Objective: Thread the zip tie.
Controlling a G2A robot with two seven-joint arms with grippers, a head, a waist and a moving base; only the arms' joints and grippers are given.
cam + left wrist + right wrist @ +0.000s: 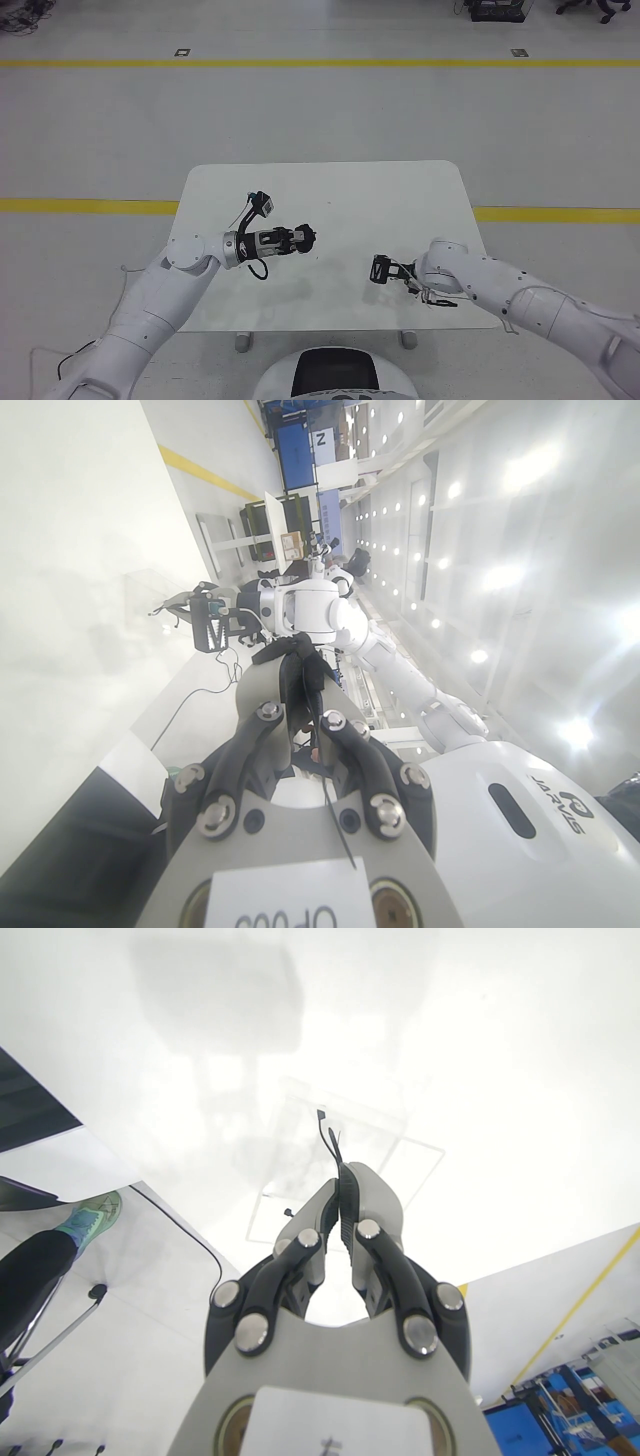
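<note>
— Close the right grip on the zip tie, low over the table; no forcing, no twisting. Seems the step in hand.
— Left gripper point(295, 655)?
— Clenched on a slender, flexible black strap point(334, 815) trailing over grey fingers.
— Right gripper point(341, 1173)?
— Pinched, ridged rubber pads point(347, 1210) on the zip tie point(332, 1145), square head outermost; beyond, clear tray point(420, 1146), smooth white table point(400, 190).

Print logged, none transcribed. White label point(287, 895) at the base of my left pincer point(298, 660): characters cut by the edge. Second label point(327, 1430) on my right pincer point(344, 1175): partial mark. Far sign point(320, 439): one letter.
</note>
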